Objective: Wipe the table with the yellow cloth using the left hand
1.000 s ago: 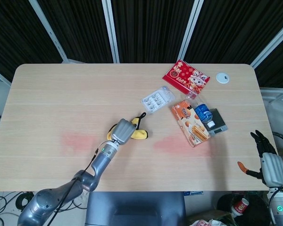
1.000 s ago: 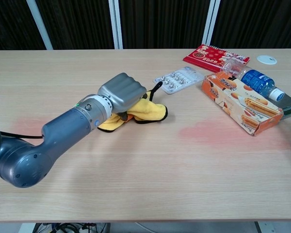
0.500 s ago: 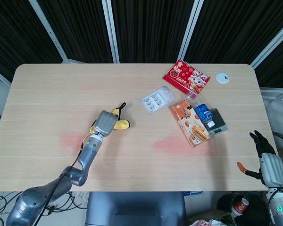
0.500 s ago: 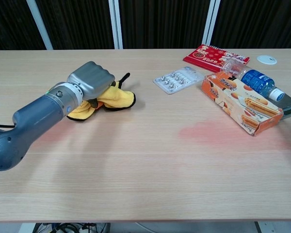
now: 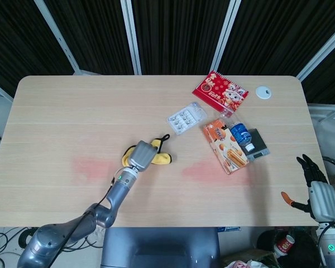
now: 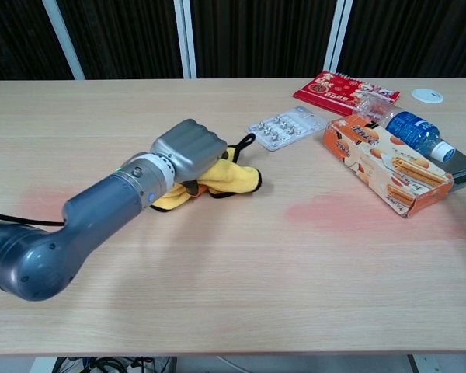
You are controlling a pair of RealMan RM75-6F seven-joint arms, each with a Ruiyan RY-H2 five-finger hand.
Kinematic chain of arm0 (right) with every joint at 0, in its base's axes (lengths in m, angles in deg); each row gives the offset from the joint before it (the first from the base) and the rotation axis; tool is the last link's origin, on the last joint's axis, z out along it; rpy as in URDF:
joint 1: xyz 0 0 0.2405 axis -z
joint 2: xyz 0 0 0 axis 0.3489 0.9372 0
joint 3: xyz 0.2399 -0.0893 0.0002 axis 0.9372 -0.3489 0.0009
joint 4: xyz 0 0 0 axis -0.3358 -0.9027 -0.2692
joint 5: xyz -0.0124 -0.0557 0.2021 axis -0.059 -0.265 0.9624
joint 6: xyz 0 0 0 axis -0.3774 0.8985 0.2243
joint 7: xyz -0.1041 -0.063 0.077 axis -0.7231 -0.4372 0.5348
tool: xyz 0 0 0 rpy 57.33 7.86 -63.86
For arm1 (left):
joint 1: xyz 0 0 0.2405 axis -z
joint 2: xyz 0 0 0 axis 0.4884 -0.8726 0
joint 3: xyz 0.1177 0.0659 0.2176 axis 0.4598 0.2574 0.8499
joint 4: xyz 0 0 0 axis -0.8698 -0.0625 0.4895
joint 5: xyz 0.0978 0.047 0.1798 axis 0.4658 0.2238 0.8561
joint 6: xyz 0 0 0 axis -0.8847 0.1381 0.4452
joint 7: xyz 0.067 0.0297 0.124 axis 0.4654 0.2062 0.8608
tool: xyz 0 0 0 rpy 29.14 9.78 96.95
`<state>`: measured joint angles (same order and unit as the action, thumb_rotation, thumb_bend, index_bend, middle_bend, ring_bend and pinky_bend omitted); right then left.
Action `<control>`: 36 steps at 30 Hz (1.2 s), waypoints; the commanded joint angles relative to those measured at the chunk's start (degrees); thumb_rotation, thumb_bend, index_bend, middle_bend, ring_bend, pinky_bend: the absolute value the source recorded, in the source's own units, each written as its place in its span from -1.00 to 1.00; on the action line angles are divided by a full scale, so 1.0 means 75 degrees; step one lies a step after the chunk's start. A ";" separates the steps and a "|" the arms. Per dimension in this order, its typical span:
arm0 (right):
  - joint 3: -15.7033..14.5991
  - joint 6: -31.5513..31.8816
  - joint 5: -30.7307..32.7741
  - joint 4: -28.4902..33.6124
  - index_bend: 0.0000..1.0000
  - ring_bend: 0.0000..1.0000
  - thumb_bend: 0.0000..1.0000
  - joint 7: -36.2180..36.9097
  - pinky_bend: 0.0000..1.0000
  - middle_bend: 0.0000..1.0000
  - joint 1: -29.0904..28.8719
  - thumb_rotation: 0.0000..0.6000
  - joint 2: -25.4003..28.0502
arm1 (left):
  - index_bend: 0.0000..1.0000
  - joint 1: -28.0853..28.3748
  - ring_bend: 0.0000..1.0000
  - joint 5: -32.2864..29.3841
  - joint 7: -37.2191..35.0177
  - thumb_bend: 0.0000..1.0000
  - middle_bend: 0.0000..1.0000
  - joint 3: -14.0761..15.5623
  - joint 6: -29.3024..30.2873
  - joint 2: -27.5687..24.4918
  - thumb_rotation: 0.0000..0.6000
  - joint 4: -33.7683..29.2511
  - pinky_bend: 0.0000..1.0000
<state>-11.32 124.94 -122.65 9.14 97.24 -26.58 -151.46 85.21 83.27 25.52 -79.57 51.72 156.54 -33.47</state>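
The robot's grey metal left hand [image 5: 143, 154] lies palm-down on the crumpled yellow cloth with black trim [image 6: 231, 176], fingers curled over it and pressing it onto the pale wooden table [image 5: 72, 117] near the middle, beside a faint reddish stain [image 6: 330, 210]. The right hand [image 5: 318, 190] hangs off the table's edge, dark fingers apart, holding nothing. Further along sit a clear blister pack [image 5: 186, 118], an orange snack box [image 6: 384, 166], a blue-labelled plastic bottle [image 6: 404, 124] and a red calendar [image 5: 219, 92].
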 commanded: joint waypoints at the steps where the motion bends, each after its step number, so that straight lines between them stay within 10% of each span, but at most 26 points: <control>1: 0.0001 -0.0006 -0.0003 -0.0004 -1.00 -1.00 -0.69 0.0009 -0.74 -1.00 -0.0004 1.00 -0.0001 | 0.44 0.0140 0.35 0.0019 -0.0018 -0.02 0.48 -0.0084 -0.0027 0.0230 1.00 0.0084 0.55; 15: -0.0004 0.0010 -0.0022 -0.0010 -1.00 -1.00 -0.69 0.0017 -0.74 -1.00 0.0004 1.00 0.0010 | 0.44 0.0351 0.35 0.0210 0.0032 -0.02 0.48 -0.0059 -0.0061 0.0665 1.00 0.0232 0.55; 36: -0.0017 0.0025 -0.0044 0.0008 -1.00 -1.00 -0.69 -0.0076 -0.74 -1.00 0.0005 1.00 -0.0018 | 0.44 -0.0486 0.35 -0.0262 0.0562 -0.02 0.48 -0.0264 0.0076 -0.0771 1.00 0.0002 0.55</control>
<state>-11.44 125.12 -122.98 9.20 96.69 -26.55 -151.59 81.81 81.47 29.94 -81.39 52.08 151.05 -32.99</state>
